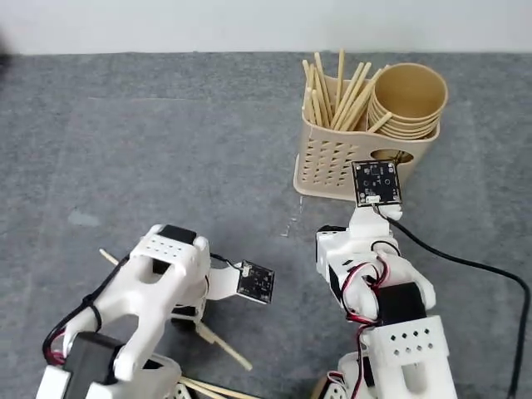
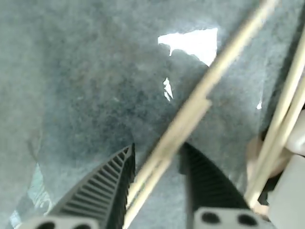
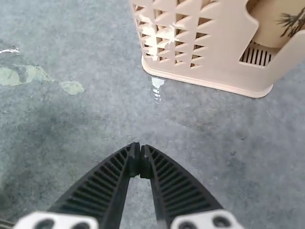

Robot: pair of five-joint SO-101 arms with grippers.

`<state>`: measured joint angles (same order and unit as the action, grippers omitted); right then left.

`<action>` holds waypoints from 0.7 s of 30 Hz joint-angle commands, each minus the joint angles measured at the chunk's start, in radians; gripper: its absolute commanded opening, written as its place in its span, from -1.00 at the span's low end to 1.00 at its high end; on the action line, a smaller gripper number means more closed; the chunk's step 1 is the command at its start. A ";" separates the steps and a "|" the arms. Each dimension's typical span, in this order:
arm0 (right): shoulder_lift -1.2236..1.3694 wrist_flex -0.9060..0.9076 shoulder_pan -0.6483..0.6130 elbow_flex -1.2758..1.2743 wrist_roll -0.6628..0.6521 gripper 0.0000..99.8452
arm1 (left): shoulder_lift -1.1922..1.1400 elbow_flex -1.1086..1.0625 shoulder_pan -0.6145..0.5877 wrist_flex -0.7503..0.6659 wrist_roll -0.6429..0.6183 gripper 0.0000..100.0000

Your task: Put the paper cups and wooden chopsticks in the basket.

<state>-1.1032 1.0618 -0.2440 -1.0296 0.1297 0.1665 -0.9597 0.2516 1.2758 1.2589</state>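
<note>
The beige slotted basket (image 1: 332, 158) stands at the back right and holds several wooden chopsticks (image 1: 332, 91) and a stack of paper cups (image 1: 409, 100). Low over the grey mat at the front left, my left gripper (image 2: 158, 147) is open. Two chopsticks lie slanted between its fingers (image 2: 114, 186), and the jaws do not press on them. Two more chopsticks (image 2: 281, 119) lie close beside them. My right gripper (image 3: 139, 147) is shut on nothing, raised over the mat just in front of the basket (image 3: 214, 43). A cup (image 3: 281, 19) shows through the basket's handle hole.
Loose chopsticks (image 1: 224, 345) lie on the mat by the left arm's base, others (image 1: 208, 388) at the front edge, and one tip (image 1: 108, 256) pokes out behind the arm. A black cable (image 1: 490, 274) runs off the right arm. Open mat spans the back left.
</note>
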 commanded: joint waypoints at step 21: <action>-0.383 0.027 0.077 -0.055 0.008 -0.98 | -0.008 -0.019 0.143 -0.127 -0.463 -0.98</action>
<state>-1.4760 1.0848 -0.1765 -1.0894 0.1297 0.1726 -1.0012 0.3805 1.2144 0.8309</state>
